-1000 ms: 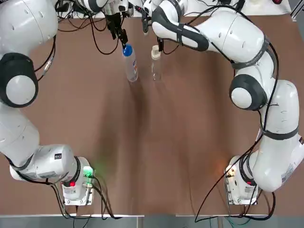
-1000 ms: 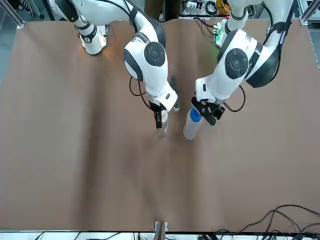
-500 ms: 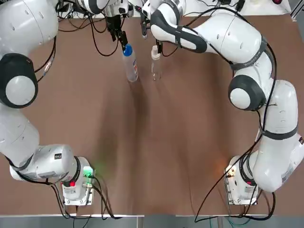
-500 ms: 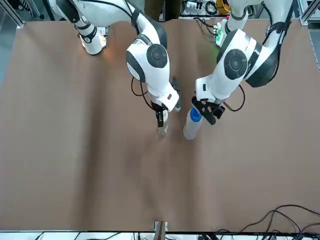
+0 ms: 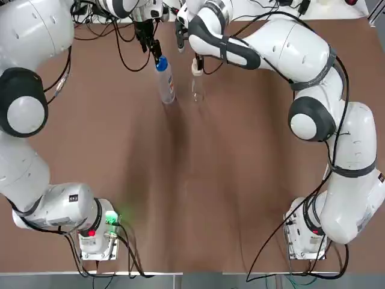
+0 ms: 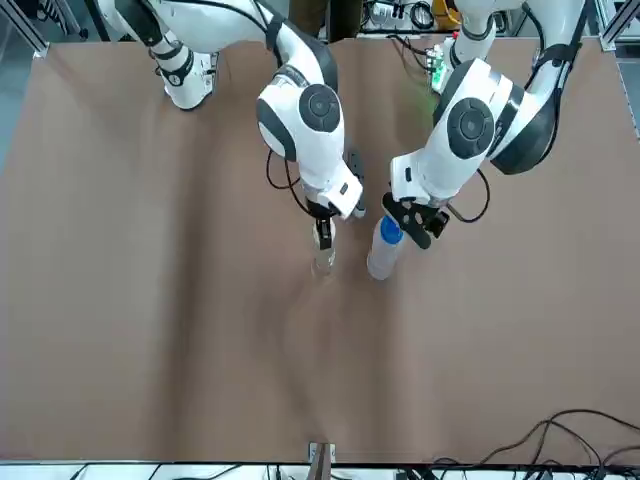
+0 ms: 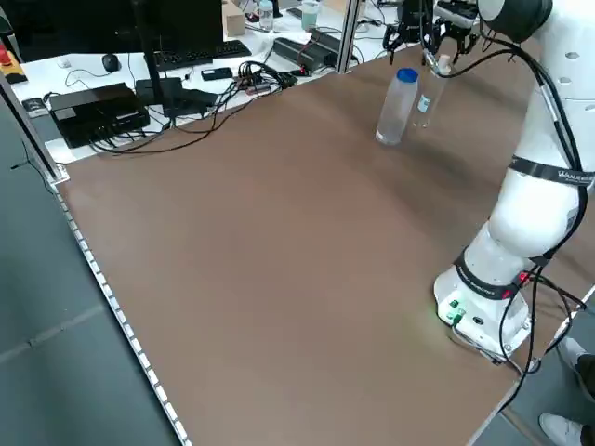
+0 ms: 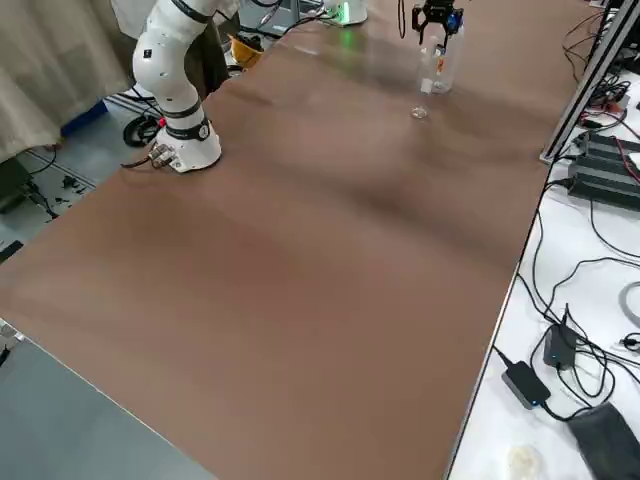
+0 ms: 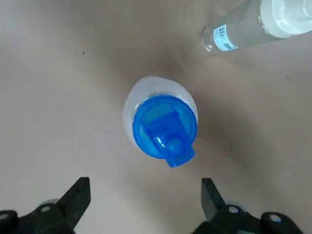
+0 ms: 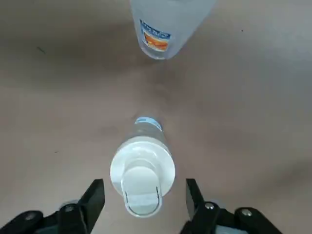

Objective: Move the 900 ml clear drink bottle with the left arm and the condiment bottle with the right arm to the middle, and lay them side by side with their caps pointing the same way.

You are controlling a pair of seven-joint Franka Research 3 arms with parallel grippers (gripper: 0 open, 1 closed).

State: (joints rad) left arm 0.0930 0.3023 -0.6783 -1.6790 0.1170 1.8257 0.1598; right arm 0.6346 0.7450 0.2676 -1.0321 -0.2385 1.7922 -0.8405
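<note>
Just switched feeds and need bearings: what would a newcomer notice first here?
Two bottles stand upright side by side at the far middle of the table: the blue-capped clear drink bottle and the smaller white-capped condiment bottle. The left end effector and right end effector hover open by their caps, one each.

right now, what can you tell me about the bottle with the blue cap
The bottle is clear plastic with a blue flip cap and a small label low on its side. It stands upright on the brown table, beside a smaller white-capped bottle without touching it. The left tool hangs open over its cap, fingers clear of it.
</note>
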